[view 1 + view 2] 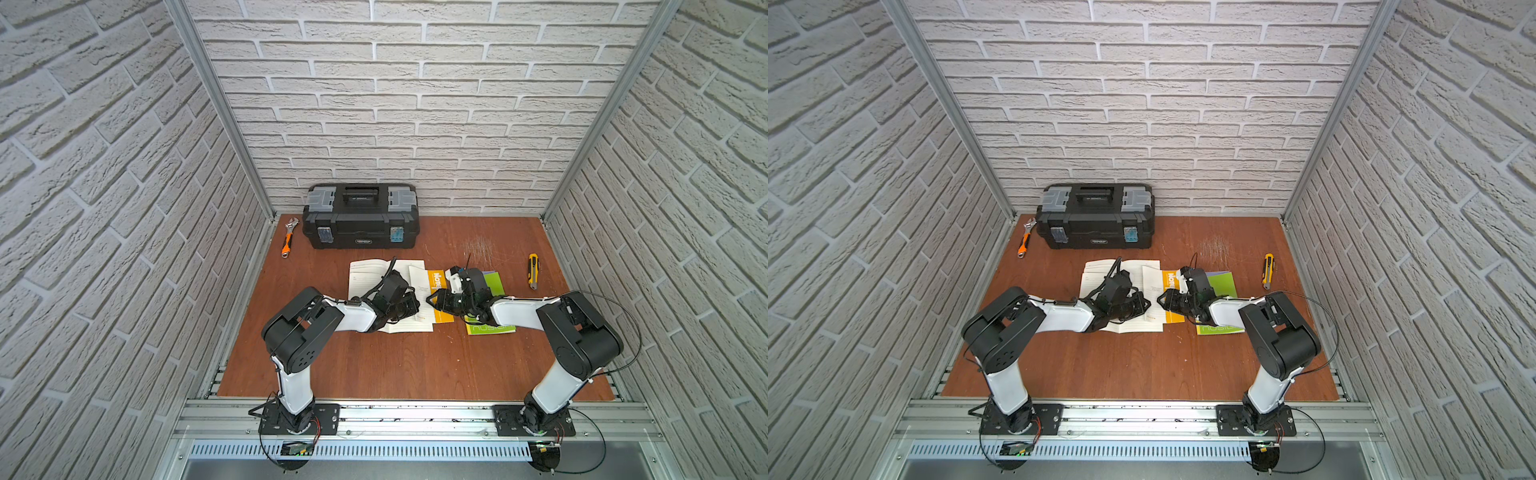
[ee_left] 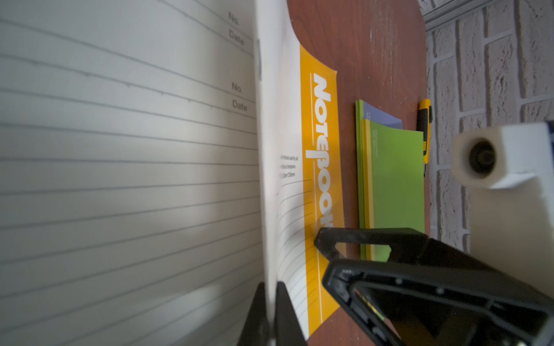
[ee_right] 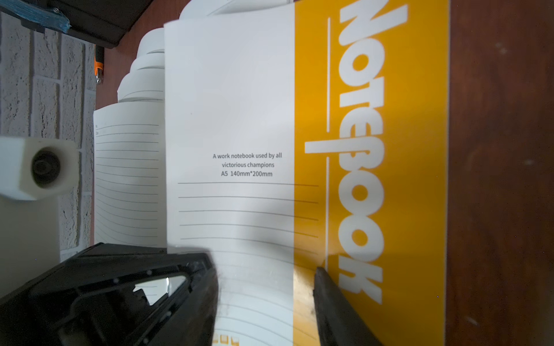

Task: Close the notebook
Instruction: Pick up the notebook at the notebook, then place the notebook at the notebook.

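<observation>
The notebook [image 1: 374, 272] [image 1: 1133, 272] lies open mid-table in both top views, with white lined pages on the left. A separate closed notebook, with a white-and-yellow cover [image 1: 436, 279] [image 3: 389, 149] printed NOTEBOOK, lies face up on the right. My left gripper [image 1: 415, 307] [image 2: 271, 289] is shut on the closed notebook's white edge, which stands upright between its fingers beside the lined pages [image 2: 120, 149]. My right gripper [image 1: 432, 299] [image 3: 265, 263] faces it from the right. It is open, jaws apart over the cover, with one fingertip [image 3: 322, 275] at the yellow band.
A black toolbox [image 1: 360, 216] stands at the back wall with an orange-handled wrench [image 1: 288, 241] to its left. Green booklets [image 1: 494, 282] [image 2: 392, 179] lie under the right arm, and a yellow utility knife [image 1: 532, 271] lies to their right. Brick walls close three sides.
</observation>
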`<state>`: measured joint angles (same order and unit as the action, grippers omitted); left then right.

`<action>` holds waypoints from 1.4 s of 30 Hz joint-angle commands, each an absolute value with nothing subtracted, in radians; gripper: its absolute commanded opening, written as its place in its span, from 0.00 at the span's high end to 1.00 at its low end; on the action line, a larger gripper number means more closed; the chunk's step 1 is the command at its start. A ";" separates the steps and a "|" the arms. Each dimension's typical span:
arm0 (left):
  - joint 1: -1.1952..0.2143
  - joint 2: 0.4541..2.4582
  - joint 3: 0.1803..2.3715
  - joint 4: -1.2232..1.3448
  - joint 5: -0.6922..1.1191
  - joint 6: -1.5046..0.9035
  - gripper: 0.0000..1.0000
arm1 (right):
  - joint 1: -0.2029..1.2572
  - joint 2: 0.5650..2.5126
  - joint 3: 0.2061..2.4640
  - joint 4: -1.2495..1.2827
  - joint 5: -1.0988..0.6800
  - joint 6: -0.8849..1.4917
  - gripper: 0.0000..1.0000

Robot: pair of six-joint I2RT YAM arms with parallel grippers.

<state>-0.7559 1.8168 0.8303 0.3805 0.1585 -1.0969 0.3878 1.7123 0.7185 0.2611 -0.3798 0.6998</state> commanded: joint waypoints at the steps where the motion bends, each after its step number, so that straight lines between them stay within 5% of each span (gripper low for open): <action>1: -0.764 1.800 0.863 0.402 0.158 -1.069 1.00 | 0.383 1.719 0.705 0.290 -0.390 0.693 0.48; 7: -0.770 1.754 0.873 0.351 0.140 -1.042 1.00 | 0.384 1.574 0.724 0.245 -0.418 0.654 0.33; 11: -0.776 1.713 0.897 0.320 0.132 -1.011 1.00 | 0.383 1.431 0.819 0.073 -0.425 0.582 0.12; 12: -0.778 1.704 0.913 0.299 0.132 -0.999 1.00 | 0.382 1.403 0.854 0.010 -0.417 0.561 0.00; 22: -0.893 1.633 1.148 0.092 0.047 -0.918 1.00 | 0.236 1.135 1.005 -0.494 -0.274 0.375 0.00; 31: -0.986 1.763 1.113 0.473 0.036 -1.143 1.00 | -0.083 0.996 0.950 -0.591 -0.379 0.345 0.00; 42: -1.117 2.091 1.285 0.787 -0.007 -1.331 1.00 | -0.181 0.927 0.782 -0.499 -0.438 0.399 0.00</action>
<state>-1.1149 2.0880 1.2415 0.6224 0.0055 -1.2694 -0.1696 0.9314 0.8093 -0.5537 -0.4007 0.3889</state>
